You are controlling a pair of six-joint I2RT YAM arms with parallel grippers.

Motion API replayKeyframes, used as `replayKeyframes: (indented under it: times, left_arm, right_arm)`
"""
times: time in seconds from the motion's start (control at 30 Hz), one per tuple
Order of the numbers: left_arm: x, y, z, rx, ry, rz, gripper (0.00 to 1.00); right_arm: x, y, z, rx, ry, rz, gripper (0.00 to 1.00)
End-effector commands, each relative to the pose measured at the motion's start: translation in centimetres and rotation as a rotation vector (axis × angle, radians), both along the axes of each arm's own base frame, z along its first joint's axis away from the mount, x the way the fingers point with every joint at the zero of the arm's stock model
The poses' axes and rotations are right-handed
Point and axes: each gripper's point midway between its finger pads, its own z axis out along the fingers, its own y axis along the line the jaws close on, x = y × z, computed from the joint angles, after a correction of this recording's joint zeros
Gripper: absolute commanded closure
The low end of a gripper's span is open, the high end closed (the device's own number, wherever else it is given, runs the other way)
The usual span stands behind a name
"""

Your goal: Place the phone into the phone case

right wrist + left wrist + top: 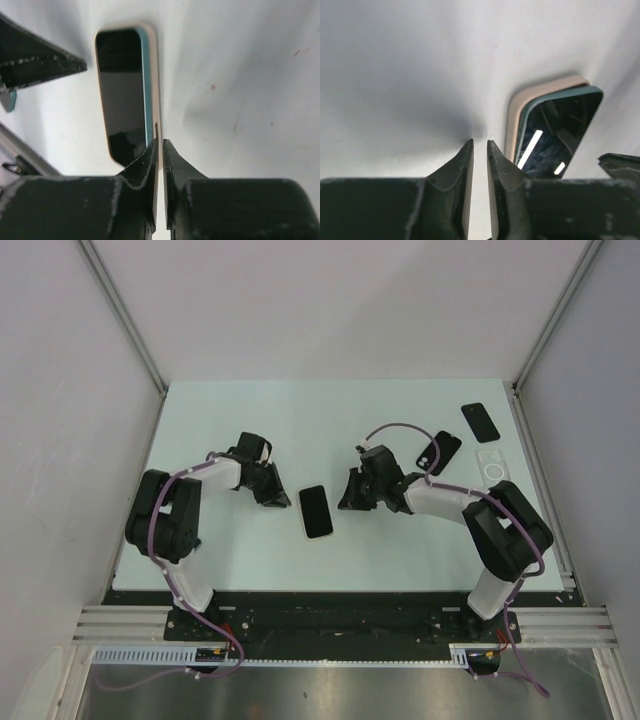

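A phone [316, 510] lies screen up in the middle of the table, inside a beige phone case whose rim [512, 115] shows around its teal edge. Whether it sits fully down I cannot tell. My left gripper [280, 498] is low just left of it, jaws a small way apart with nothing between them [480, 143]. My right gripper [345, 500] is low just right of it, its jaws a thin slit apart [160, 141] a little off the case's rim [155, 75], beside the phone [122, 85].
Two other black phones [439, 452] [480, 421] and a clear case [489, 462] lie at the back right, behind the right arm. Metal rails line the table's sides and near edge.
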Motion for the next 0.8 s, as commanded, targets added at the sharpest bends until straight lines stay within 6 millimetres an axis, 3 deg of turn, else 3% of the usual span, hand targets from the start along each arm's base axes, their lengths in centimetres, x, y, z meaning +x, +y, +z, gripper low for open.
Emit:
replayKeyframes:
  times: [0.0, 0.03, 0.13, 0.4, 0.6, 0.77]
  left_arm:
    - [1.6, 2.5, 0.2, 0.159, -0.037, 0.069, 0.83]
    - [1.6, 2.6, 0.0, 0.162, -0.029, 0.072, 0.85]
    - [1.8, 2.1, -0.6, 0.15, -0.013, 0.06, 0.9]
    - [2.7, 0.2, -0.8, 0.089, -0.008, 0.019, 0.9]
    - [2.4, -1.2, -1.7, 0.038, 0.015, -0.006, 0.9]
    - [2.2, -3.1, -1.5, -0.039, 0.001, -0.044, 0.89]
  right_arm:
    - [3.5, -0.7, -0.5, -0.139, -0.105, -0.075, 0.92]
    - [4.3, -0.4, -0.1, -0.145, -0.127, -0.085, 0.94]
    - [5.2, -0.8, -1.6, -0.24, -0.138, -0.123, 0.98]
    - [7.4, 0.9, -2.0, -0.287, -0.202, -0.134, 1.0]
    - [7.5, 3.1, -3.1, -0.266, -0.204, -0.092, 1.0]
    - [6.5, 4.7, -3.5, -0.26, -0.197, -0.05, 1.0]
